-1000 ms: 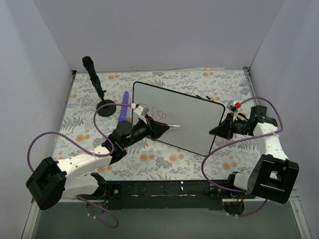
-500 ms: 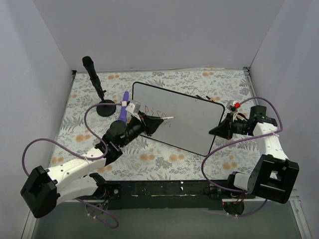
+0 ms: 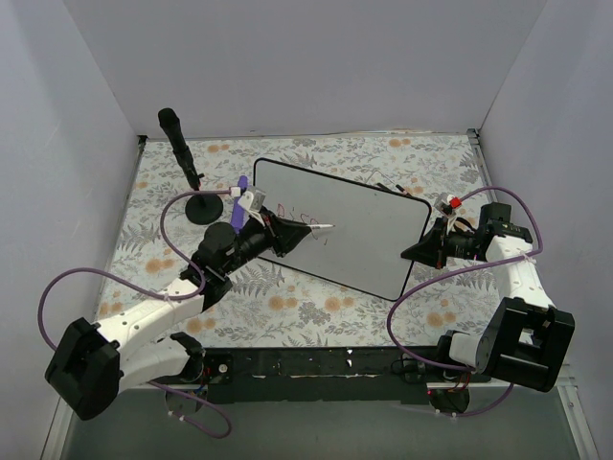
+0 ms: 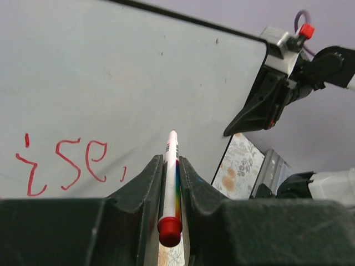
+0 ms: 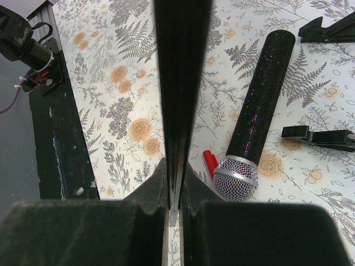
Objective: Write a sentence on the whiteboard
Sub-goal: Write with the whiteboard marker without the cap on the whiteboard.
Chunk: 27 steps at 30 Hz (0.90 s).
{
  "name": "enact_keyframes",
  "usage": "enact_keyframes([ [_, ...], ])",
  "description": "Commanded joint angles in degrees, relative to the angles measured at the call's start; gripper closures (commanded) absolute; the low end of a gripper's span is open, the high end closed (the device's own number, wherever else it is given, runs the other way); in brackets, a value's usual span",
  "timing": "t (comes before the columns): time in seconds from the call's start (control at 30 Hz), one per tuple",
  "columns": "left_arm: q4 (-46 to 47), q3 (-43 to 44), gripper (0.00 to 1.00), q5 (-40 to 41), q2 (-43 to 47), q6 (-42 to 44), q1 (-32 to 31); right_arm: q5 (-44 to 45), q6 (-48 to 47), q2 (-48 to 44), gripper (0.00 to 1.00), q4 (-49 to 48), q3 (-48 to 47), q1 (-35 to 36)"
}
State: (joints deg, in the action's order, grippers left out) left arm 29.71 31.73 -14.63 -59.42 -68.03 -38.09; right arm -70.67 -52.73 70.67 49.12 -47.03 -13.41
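The sentence [image 4: 66, 160], reading "ise," in red, sits on the whiteboard [image 3: 374, 235] just left of the marker [image 4: 171, 145] tip. The left gripper [image 4: 170, 162] is clamped on the marker, whose tip points out beyond the jaws. The right gripper [image 5: 175, 165] pinches the board's right edge.

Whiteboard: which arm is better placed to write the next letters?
Left. The left fingers hold the marker, tip just past the red letters. The right fingers are shut on the edge of the whiteboard.
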Motion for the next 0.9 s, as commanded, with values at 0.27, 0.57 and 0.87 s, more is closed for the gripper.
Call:
enact_keyframes([
  [0.27, 6.14, -2.11, 1.00, -2.07, -4.83, 1.58, -1.29, 1.86, -1.76, -0.36, 0.99, -1.05, -1.14, 0.75],
  [0.57, 10.63, -3.95, 1.00, -0.57, -6.15, 2.11, -2.34, 2.03, -1.68, -0.54, 0.99, -1.22, -1.05, 0.75],
  [0.87, 10.54, -7.81, 1.00, 0.66, -1.41, 3.34, -2.69, 1.94, -1.67, -0.54, 0.99, -1.22, -1.05, 0.75],
])
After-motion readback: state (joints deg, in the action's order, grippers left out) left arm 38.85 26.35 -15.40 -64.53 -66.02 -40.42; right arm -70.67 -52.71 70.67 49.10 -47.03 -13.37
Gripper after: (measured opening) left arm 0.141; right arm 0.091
